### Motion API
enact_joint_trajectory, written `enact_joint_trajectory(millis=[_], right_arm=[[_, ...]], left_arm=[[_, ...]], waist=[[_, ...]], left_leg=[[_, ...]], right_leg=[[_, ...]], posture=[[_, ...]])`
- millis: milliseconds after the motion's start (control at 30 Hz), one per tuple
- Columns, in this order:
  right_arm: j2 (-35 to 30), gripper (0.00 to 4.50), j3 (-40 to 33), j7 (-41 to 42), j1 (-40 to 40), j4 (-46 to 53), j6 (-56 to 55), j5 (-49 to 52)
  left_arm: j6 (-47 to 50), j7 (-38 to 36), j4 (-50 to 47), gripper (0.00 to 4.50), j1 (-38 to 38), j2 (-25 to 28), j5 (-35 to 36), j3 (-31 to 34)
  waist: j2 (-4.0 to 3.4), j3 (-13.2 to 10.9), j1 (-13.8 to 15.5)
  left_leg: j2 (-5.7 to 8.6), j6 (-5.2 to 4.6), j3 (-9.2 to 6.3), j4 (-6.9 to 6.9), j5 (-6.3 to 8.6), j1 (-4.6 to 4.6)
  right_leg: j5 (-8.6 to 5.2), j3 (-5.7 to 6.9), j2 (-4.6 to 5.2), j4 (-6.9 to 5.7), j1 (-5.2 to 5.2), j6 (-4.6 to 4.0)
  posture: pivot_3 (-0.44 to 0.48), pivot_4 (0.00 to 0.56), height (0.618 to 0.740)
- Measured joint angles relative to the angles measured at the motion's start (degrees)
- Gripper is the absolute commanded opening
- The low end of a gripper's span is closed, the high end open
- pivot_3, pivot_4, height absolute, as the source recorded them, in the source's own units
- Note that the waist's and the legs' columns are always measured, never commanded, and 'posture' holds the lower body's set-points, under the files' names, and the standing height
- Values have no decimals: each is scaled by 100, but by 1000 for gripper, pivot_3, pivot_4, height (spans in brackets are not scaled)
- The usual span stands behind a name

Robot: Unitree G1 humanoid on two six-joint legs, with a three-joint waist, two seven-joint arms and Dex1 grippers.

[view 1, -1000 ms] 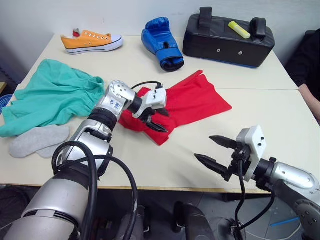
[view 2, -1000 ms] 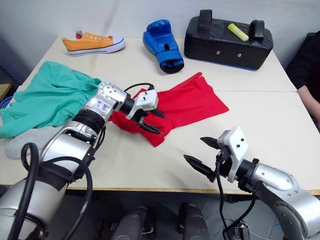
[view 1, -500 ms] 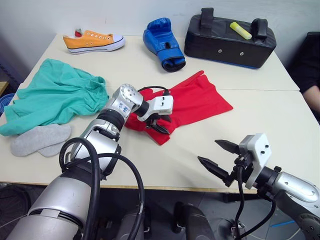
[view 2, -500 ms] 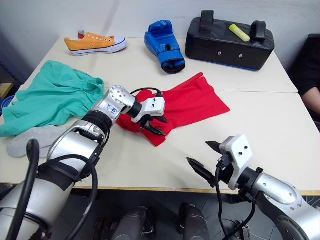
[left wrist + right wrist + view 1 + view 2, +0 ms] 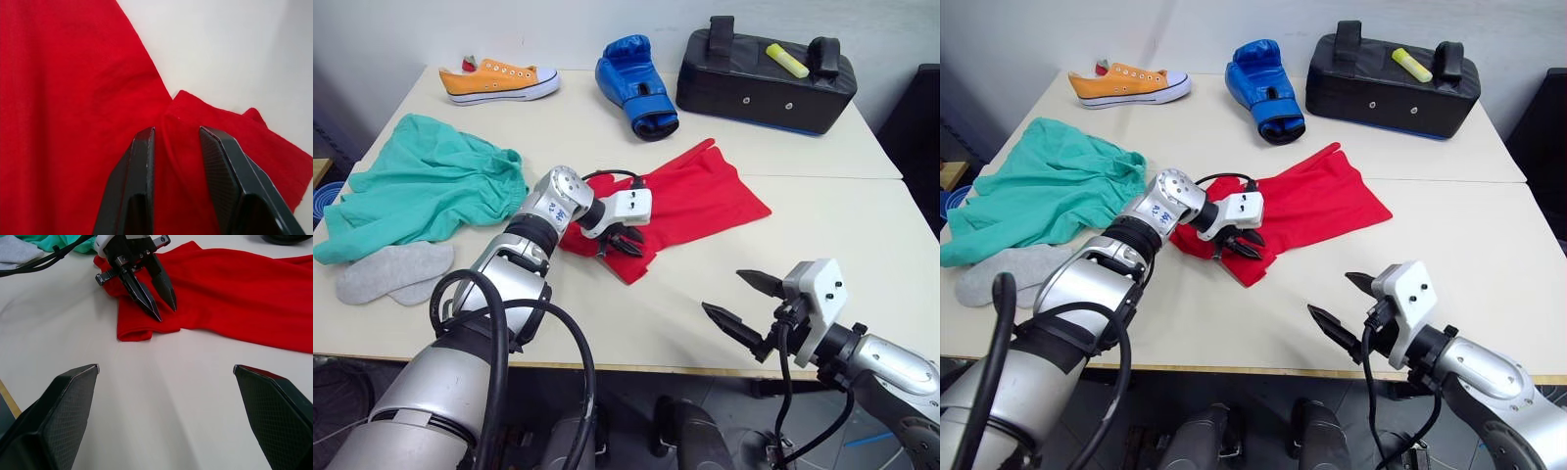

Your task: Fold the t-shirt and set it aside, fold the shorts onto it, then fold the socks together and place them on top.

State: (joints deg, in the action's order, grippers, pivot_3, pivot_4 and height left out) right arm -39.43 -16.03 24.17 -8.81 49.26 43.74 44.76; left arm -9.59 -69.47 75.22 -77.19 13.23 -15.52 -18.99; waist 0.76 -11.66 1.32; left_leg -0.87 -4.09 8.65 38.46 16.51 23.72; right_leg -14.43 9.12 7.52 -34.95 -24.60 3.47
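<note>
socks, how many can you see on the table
2. Both grey socks lie overlapping at the table's near left corner, just in front of the green shorts. One partly covers the other, so the lower sock is partly hidden.

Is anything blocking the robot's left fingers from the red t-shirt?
Nothing visible is in the way. The left gripper is right down on the t-shirt, with a ridge of red cloth between its partly open fingers.

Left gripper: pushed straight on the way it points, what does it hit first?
The left gripper, fingers slightly apart, points down at the bright red cotton t-shirt; it would likely meet that folded near corner first, fabric already lying between its fingers.
</note>
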Motion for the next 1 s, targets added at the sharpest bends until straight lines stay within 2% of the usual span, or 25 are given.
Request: enact_joint_trajectory(millis=[67, 167, 333, 467, 500, 667, 767, 833, 1000], right_arm=[[-32, 4500, -2, 25, 33, -1, 0, 2], [-36, 4500, -2, 51, 86, -20, 0, 0], [-68, 4500, 10, 158, 270, -138, -1, -12], [-256, 4500, 114, 354, 518, -362, -1, -104], [-315, 4500, 172, 460, 618, -441, -3, -128], [-523, 4500, 352, 859, 858, -654, -13, -174], [-564, 4500, 593, 1101, 1160, -865, -39, -219], [-625, 4500, 743, 1279, 1330, -997, -82, -286], [-673, 4500, 997, 1655, 1532, -1161, -129, -343]], left_arm=[[15, 2, 0, 889, 4, 0, -41, 1], [14, -63, 0, 23, 24, 14, -53, 5], [3, -448, -8, 23, 25, 212, -29, 103], [-56, -1375, -300, 23, 138, 670, 251, 379], [-79, -1659, -543, 23, 278, 885, 433, 459], [-18, -1662, -1983, 23, 1215, 1800, 1266, 72], [106, -1663, -3328, 23, 2180, 2511, 1829, -67], [233, -1663, -4194, 23, 2845, 3008, 2061, -127], [644, -1657, -5625, 23, 3890, 3686, 2357, 67]], waist=[[0, 0, 0], [0, 0, 0], [0, 0, -22], [-1, 1, -65], [-1, 1, -96], [-1, 1, -142], [-2, 1, -193], [-2, 0, -188], [-2, 1, -101]], left_leg=[[0, 0, 0, 1, 0, 0], [0, 0, 0, 7, 0, 2], [-5, 2, -3, 42, 3, 16], [-6, 6, -6, 58, 3, 34], [-6, 9, -6, 58, 1, 35], [-5, 14, -11, 64, -1, 35], [-6, 16, -8, 66, -3, 33], [-6, 20, -11, 66, -5, 34], [1, 16, -18, 67, -2, 34]], right_leg=[[0, 0, 0, 0, 0, 0], [0, 0, 0, -3, 0, 0], [0, 2, -1, -14, -5, 0], [0, 3, -1, -23, -21, 0], [0, 3, 0, -23, -21, 0], [0, 2, 3, -55, -19, 0], [0, -4, 5, -58, -19, 0], [0, -3, 5, -57, -20, 0], [-1, 0, 16, -39, -13, 0]], posture=[[0, 150, 740], [0, 150, 740], [0, 150, 740], [0, 150, 740], [0, 150, 740], [0, 150, 740], [0, 150, 740], [0, 150, 740], [0, 150, 740]])
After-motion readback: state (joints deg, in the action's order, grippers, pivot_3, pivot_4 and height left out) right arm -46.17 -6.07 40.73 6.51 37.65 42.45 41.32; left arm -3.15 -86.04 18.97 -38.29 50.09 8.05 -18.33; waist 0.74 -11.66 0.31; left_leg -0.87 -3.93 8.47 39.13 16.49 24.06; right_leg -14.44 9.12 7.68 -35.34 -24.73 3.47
